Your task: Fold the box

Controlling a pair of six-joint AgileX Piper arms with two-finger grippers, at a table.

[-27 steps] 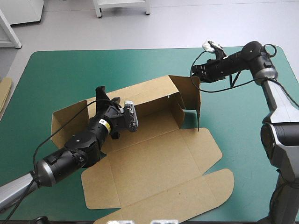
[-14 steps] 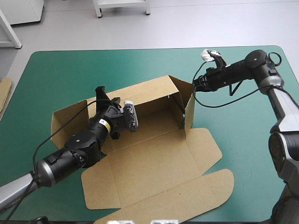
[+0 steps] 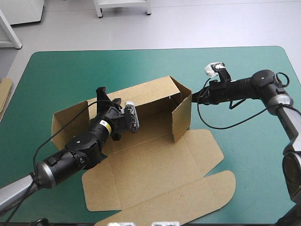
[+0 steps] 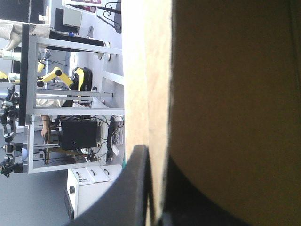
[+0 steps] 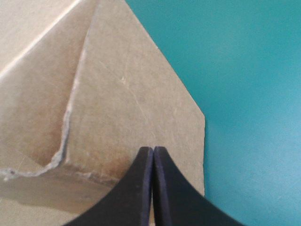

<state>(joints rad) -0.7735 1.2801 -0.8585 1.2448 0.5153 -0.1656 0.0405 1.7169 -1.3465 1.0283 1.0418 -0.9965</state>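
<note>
The brown box point(image 3: 150, 165) lies open in the middle of the table, its back wall raised and its lid flat toward the near edge. My left gripper point(image 3: 100, 92) is shut on the left part of the back wall. In the left wrist view the board's edge point(image 4: 157, 94) runs between my black fingers point(image 4: 136, 188). The right end wall point(image 3: 181, 117) stands upright across the box's end. My right gripper point(image 3: 193, 97) is shut, its tip against the outside of that wall. In the right wrist view the shut gripper point(image 5: 153, 153) rests on the brown wall point(image 5: 127, 103).
An edge of more brown board point(image 3: 4, 94) shows at the table's left edge. The left end flap point(image 3: 63, 120) lies tilted outward. Bare teal-green cover point(image 3: 244, 155) stretches right of the box and behind it.
My right gripper has moved nearer, swinging the right end wall inward until it stands across the box's end. The left gripper has kept its hold without moving.
</note>
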